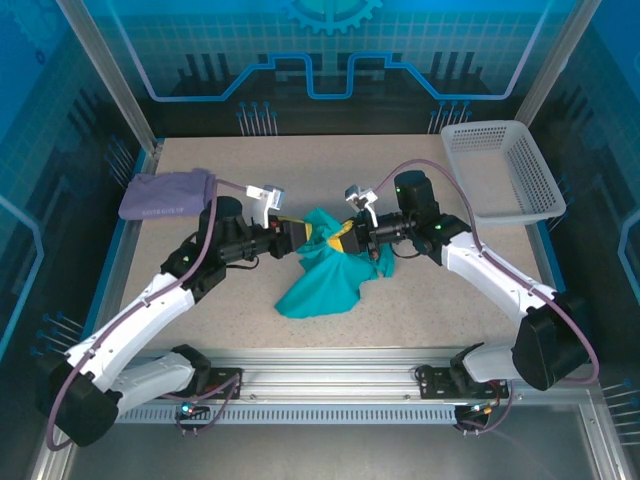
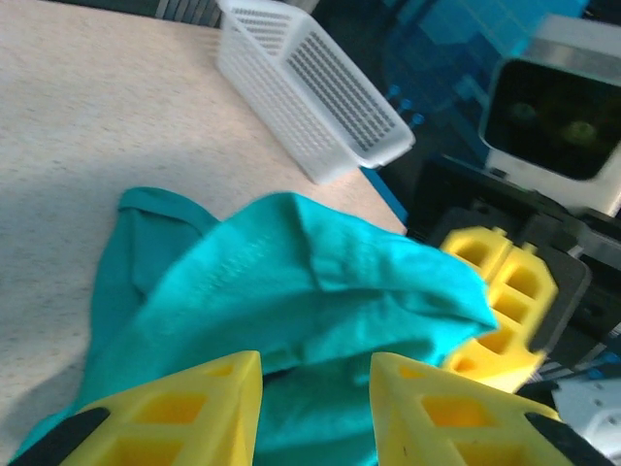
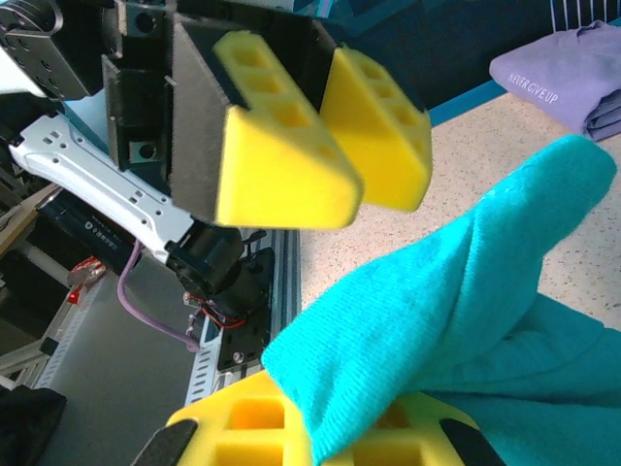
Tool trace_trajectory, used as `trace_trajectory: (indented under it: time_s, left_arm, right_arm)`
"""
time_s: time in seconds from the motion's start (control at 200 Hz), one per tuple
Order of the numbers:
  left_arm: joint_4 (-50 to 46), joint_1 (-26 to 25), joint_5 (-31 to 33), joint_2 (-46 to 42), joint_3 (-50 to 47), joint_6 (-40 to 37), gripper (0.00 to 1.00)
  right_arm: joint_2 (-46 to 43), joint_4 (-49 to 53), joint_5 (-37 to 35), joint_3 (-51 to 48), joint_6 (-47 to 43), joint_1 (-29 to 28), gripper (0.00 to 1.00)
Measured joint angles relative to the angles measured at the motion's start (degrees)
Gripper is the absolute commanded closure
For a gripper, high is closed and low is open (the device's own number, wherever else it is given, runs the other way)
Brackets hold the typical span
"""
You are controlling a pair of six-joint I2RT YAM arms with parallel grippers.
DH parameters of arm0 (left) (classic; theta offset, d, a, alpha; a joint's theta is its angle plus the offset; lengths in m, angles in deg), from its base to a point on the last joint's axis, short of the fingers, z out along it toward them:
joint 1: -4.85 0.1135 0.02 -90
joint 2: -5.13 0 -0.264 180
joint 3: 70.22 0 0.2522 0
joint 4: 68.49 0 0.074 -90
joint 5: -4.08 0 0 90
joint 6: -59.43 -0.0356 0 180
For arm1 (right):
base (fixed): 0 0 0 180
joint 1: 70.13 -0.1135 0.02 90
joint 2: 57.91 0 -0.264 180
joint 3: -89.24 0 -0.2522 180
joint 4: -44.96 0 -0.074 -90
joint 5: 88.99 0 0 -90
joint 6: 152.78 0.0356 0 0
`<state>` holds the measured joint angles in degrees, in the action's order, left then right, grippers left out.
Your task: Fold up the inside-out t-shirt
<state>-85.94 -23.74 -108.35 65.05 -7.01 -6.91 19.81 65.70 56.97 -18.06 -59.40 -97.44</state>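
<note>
Teal shirt (image 1: 322,280) lies bunched at the middle of the counter (image 1: 330,165), one fold raised between both hands: right hand (image 3: 320,432) clamped on that fold, left hand (image 2: 315,374) facing it, fingers slightly apart, cloth just ahead of them.

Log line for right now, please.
shirt: bunched, partly lifted | right claw: shut on shirt | left claw: open, empty, facing right claw
</note>
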Motion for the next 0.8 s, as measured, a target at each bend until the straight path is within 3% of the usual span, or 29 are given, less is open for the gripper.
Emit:
trace_trajectory:
  time_s: [0.25,0.54,0.8]
  left_arm:
    - [1.27,0.15,-7.5,4.98,1.29,2.19,0.59]
    - [3.23,1.09,-10.62,7.82,2.54,5.42,0.53]
    - [5.73,1.18,-13.0,8.74,2.6,7.74,0.68]
  right_arm:
    - [0.0,0.13,-0.26,0.04,-0.48,0.0,1.0]
    - [0.0,0.35,-0.7,0.04,-0.87,0.0,1.0]
    - [0.0,0.46,-1.55,0.04,-0.9,0.0,1.0]
